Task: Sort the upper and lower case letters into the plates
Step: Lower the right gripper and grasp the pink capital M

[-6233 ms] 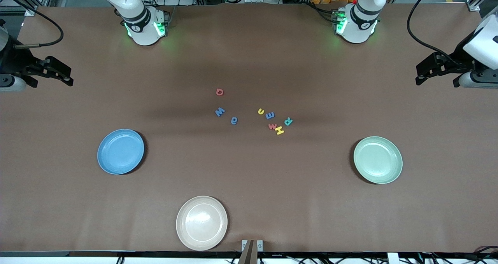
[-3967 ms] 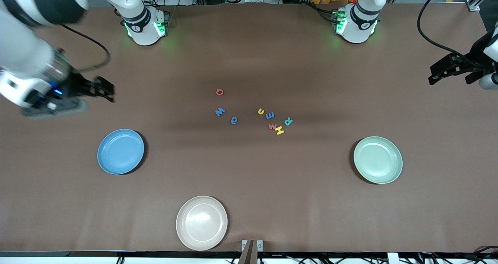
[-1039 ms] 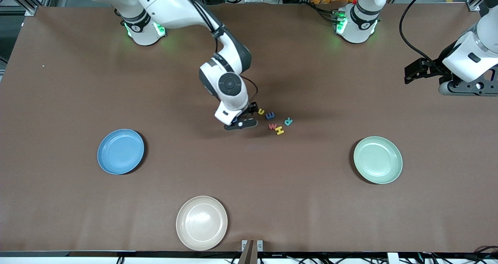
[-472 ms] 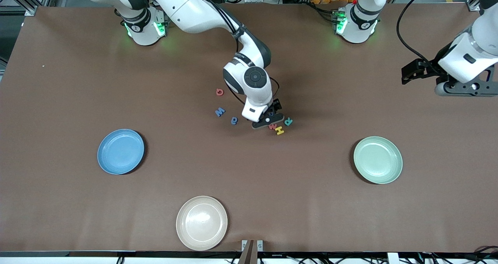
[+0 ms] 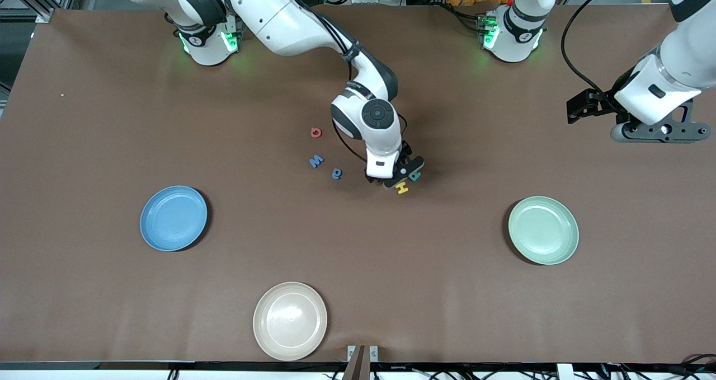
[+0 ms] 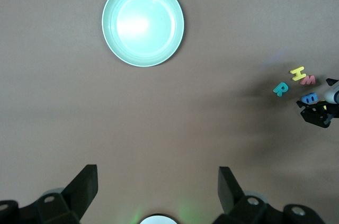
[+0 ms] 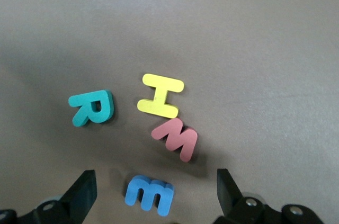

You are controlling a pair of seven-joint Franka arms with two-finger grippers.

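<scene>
A beige plate (image 5: 290, 320) is seen nearest the front camera and is unused. Farther back, a blue plate (image 5: 173, 217) and a green plate (image 5: 543, 230) are shown, both without letters. The right gripper (image 5: 404, 174), jaws spread wide and empty, is poised low over a cluster: yellow H (image 7: 160, 96), red W (image 7: 176, 138), teal R (image 7: 92, 107), blue m (image 7: 150, 194). The first pick is judged to be in hand; descent and closure on one letter are called for. The left gripper (image 5: 587, 104), also wide, is held waiting toward its table end.
</scene>
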